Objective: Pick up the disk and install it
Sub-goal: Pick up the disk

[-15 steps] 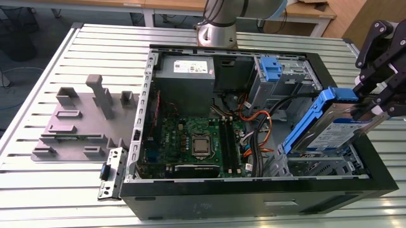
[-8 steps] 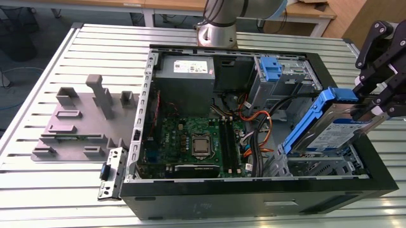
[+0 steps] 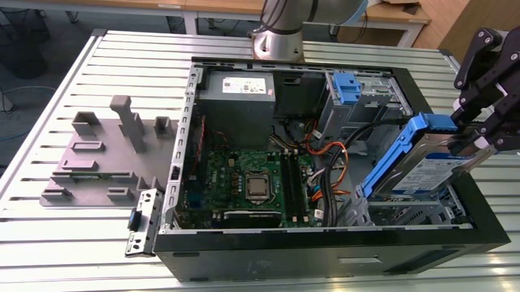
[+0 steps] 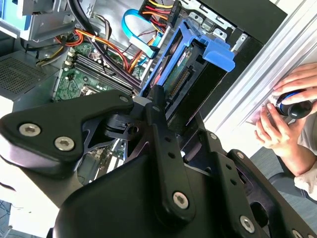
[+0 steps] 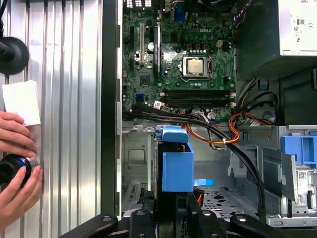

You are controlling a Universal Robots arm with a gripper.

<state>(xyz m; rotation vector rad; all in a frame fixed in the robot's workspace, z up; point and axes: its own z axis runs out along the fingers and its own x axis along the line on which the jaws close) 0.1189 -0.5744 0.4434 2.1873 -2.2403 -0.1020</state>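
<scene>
Gripper (image 3: 474, 141) is cut off at the exterior view's right edge. In both wrist views its black linkage hides much of the disk (image 3: 422, 173), and fingertip contact is hard to make out. Disk is flat silver metal w/ white-blue label and glossy blue plastic rails. It's tilted, lower end over the drive bay inside the case (image 3: 325, 238), at the exterior view's right. Can't tell if it touches the bay. Jaws are clamped on its upper end. A person's hands (image 5: 17, 163) are on the ribbed metal table (image 3: 49, 243).
</scene>
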